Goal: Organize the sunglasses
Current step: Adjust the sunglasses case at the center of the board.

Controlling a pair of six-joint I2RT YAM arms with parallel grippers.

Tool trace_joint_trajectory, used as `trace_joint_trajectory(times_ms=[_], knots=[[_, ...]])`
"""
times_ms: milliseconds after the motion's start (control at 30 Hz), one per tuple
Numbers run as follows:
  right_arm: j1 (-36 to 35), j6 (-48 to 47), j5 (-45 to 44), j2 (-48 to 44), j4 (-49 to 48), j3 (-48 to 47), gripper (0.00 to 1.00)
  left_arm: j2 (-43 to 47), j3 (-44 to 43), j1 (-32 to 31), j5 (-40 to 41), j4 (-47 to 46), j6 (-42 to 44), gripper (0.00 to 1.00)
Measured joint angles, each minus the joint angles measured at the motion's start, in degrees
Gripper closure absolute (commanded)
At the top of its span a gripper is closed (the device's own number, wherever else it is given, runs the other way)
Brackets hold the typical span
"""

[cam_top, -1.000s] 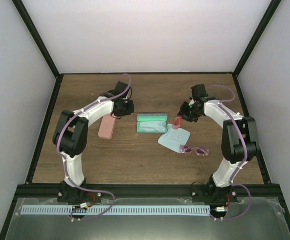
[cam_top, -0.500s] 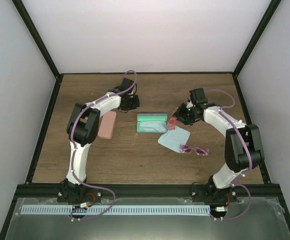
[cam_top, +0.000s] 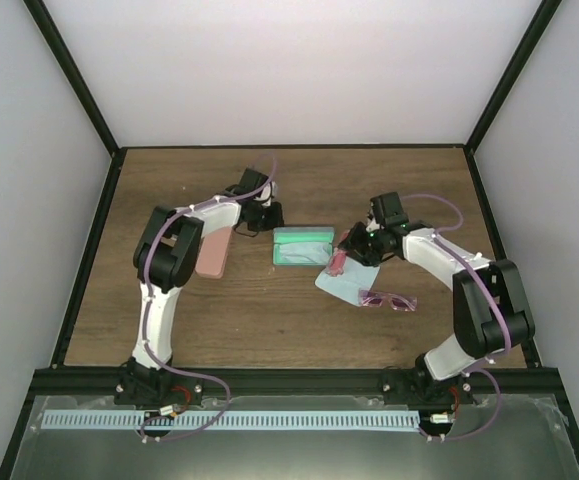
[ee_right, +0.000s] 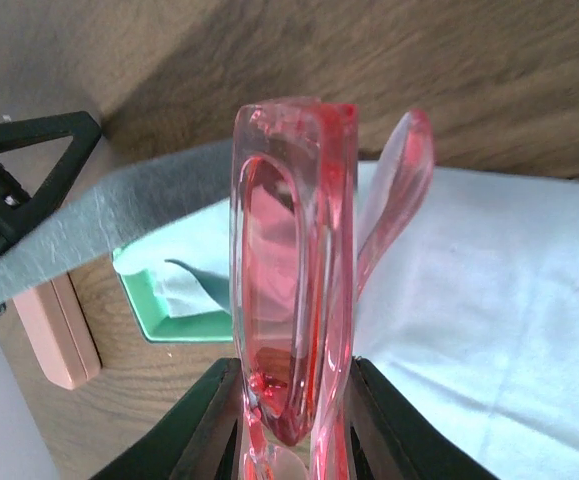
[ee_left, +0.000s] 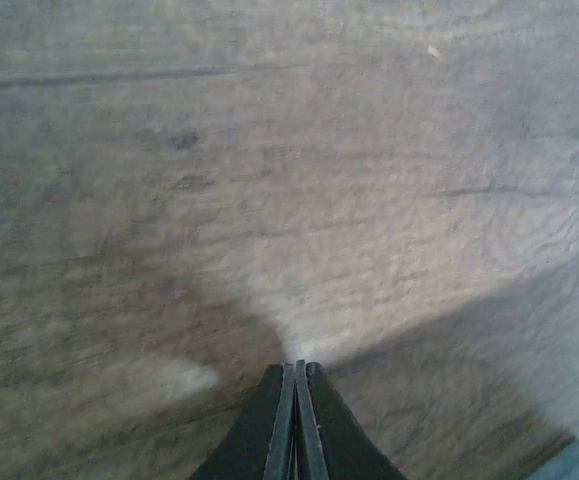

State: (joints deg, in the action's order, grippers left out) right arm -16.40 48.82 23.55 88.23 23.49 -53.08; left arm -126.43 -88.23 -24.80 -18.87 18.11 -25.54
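The right jaws are partly closed, clamped on the red sunglasses (cam_top: 337,262), which the wrist view shows folded and standing on edge between the two pads (ee_right: 287,290). They hang at the near right corner of the open green case (cam_top: 302,246), over the far edge of a pale blue cloth (cam_top: 347,278) that lies flat on the bench (cam_top: 169,320). The purple sunglasses (cam_top: 387,299) lie at the cloth's near right corner, partly on it, below the right arm (cam_top: 439,250).

The left jaws are pressed fully together with nothing between them, low over bare wood (ee_left: 295,420). From above they sit between the green case and the pink case (cam_top: 213,252), close to both. So the green case has jaws on each side, the left arm (cam_top: 184,225) bending in from the left.

Open wood runs along the near half of the bench and across the far strip by the back wall. Black frame rails (cam_top: 89,240) bound the bench on its sides, and the right arm's elbow stands near the right rail.

The green case lies open with its lid towards the far side. In the right wrist view a pale folded cloth lines its tray (ee_right: 184,290). The pink case is shut, so I cannot tell what it holds.
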Motion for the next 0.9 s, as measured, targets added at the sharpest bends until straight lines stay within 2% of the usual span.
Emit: trace_joint_trajectory(times_ms=[233,433,900], knots=[[-5.7,3.7,-0.7,0.2,-4.5,1.7,0.72,4.7,8.6,-0.6,-2.2,-2.9,0.3,0.96],[-8.0,7.7,-1.1,1.7,-9.3,1.9,0.71,8.3,14.6,-1.9,-3.2,-5.1,0.0,0.96],[-8.9,11.8,-1.5,7.7,-16.0,1.9,0.71,12.7,19.1,-2.7,-4.5,-4.8,-0.6,0.96]])
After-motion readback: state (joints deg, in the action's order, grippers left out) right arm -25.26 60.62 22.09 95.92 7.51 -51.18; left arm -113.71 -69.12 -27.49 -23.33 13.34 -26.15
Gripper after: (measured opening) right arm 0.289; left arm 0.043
